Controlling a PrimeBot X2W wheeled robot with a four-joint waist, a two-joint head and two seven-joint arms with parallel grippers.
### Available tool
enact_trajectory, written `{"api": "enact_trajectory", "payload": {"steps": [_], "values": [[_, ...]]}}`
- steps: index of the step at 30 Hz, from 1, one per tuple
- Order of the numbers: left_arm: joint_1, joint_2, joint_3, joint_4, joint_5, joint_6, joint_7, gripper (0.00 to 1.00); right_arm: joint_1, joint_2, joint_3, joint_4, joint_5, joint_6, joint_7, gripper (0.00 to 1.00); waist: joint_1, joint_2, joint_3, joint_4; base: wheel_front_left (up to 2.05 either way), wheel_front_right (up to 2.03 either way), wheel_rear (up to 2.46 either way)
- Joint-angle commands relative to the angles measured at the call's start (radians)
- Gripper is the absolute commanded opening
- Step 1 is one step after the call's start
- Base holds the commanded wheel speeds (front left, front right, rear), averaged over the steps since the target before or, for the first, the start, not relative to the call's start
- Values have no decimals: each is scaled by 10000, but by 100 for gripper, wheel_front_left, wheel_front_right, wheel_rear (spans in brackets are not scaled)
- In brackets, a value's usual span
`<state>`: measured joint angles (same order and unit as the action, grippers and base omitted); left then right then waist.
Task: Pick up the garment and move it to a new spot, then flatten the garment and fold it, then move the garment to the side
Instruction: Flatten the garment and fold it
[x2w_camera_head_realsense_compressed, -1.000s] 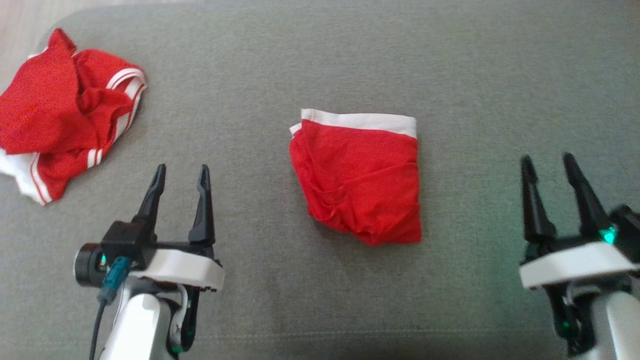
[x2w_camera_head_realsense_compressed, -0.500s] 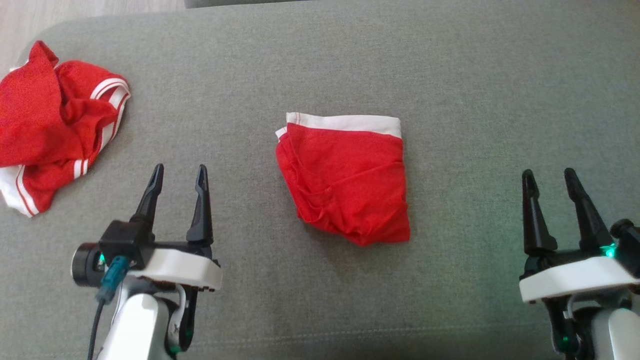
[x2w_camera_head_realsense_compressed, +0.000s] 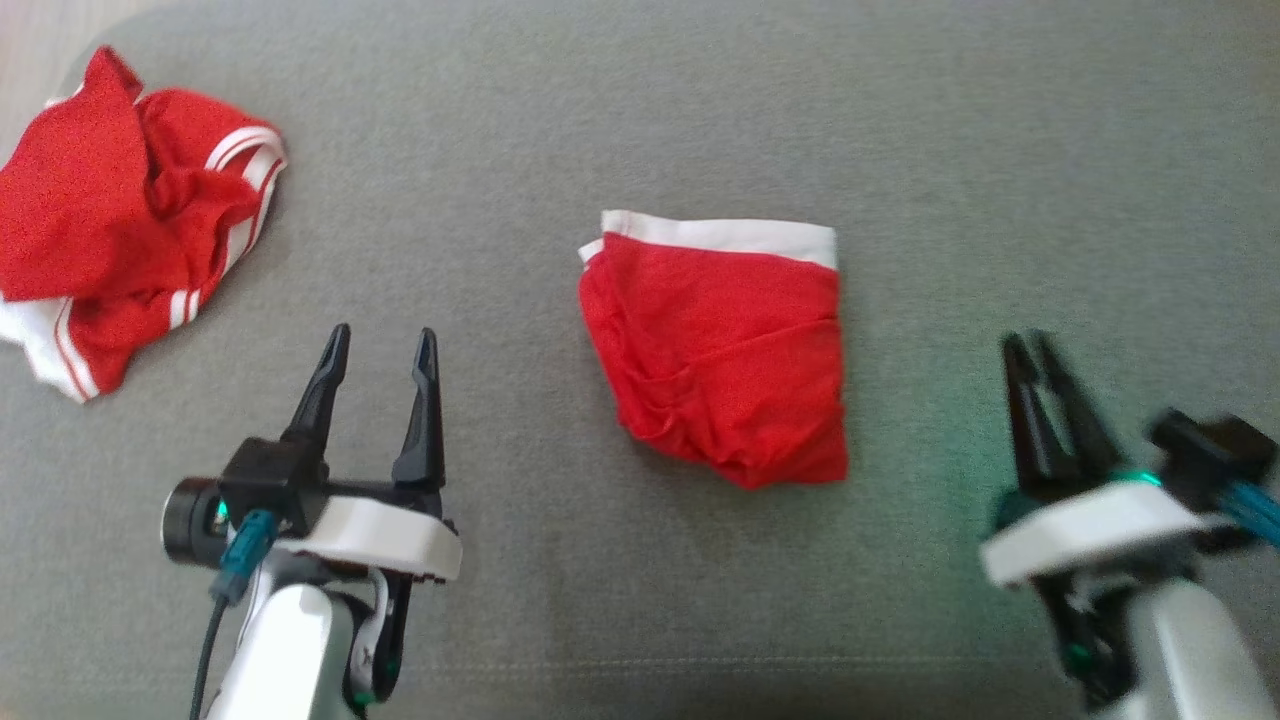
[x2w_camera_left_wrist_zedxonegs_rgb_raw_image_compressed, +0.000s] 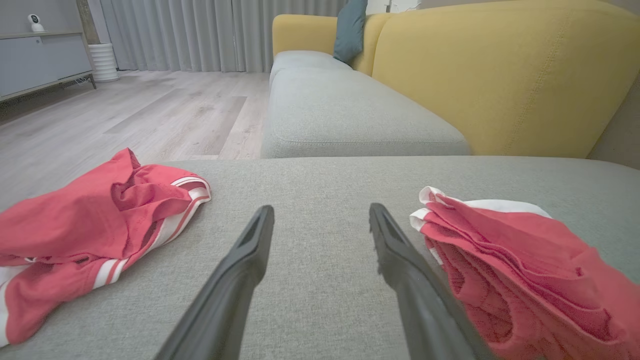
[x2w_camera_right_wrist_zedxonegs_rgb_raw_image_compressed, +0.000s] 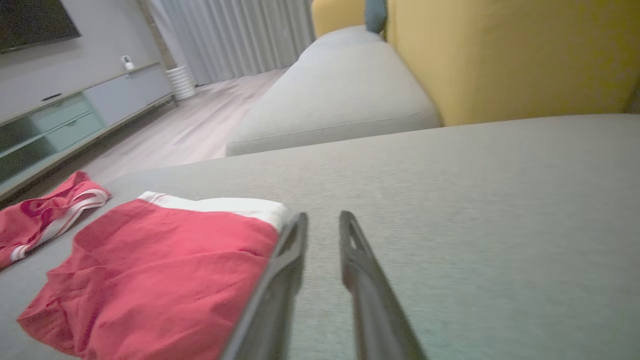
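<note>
Left hand (x2w_camera_head_realsense_compressed: 384, 335) spread, right hand (x2w_camera_head_realsense_compressed: 1030, 345) nearly pressed together yet empty, flanking garment (x2w_camera_head_realsense_compressed: 720, 350) at middle of cushion (x2w_camera_head_realsense_compressed: 600, 120); seems folded, so next calls for gripping its near edge and sliding it aside.

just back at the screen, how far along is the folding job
Done: the folded garment lies flat on the grey cushion. In hand: nothing; left gripper and right gripper hover empty either side of it, the right's jaws close together. Left: moving it to the side.
</note>
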<state>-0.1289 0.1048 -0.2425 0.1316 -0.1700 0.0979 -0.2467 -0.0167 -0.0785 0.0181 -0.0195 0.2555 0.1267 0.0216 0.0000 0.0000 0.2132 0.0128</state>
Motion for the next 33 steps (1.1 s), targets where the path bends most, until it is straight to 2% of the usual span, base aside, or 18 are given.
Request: {"api": "enact_trajectory", "payload": {"steps": [1, 2, 8, 13, 19, 23, 27, 32, 33], "values": [[-585, 91, 240, -339, 4, 18, -59, 100, -973, -180, 950, 144, 180, 40, 26, 0, 0, 0, 264, 303, 0, 0, 0], [-585, 91, 240, -339, 4, 18, -59, 100, -973, -180, 950, 144, 180, 40, 26, 0, 0, 0, 264, 303, 0, 0, 0], [-1001, -69, -9, -221, 25, -39, -106, 100, -2369, -63, 3323, 2036, 663, 40, -150, 0, 0, 0, 621, 899, 0, 0, 0], [-1230, -203, -183, -39, -19, -83, -135, 100, -3085, 99, 4538, 3404, 1188, 40, -488, 0, 0, 0, 724, 1268, 0, 0, 0], [-1278, -282, -234, 0, -34, -92, -147, 100, -3489, 162, 5635, 4071, 1534, 40, -839, 0, 0, 0, 703, 1404, 0, 0, 0], [-1249, -304, -195, -55, 0, -100, -148, 100, -3550, 178, 6417, 4321, 1705, 40, -688, 0, 0, 0, 666, 1428, 0, 0, 0], [-1204, -328, -131, -52, -5, -112, -149, 100, -3622, 96, 6635, 4693, 1828, 40, -702, 0, 0, 0, 555, 1424, 0, 0, 0], [-881, -259, 89, -25, -9, -81, -150, 100, -3570, -118, 6397, 4118, 2046, 40, -1404, 0, 0, 0, 108, 1194, 0, 0, 0], [-785, -223, 146, -28, -10, -65, -150, 100, -3487, -215, 6156, 3915, 2054, 40, -1515, 17, 0, 0, -7, 1115, 0, 0, 0]]}}
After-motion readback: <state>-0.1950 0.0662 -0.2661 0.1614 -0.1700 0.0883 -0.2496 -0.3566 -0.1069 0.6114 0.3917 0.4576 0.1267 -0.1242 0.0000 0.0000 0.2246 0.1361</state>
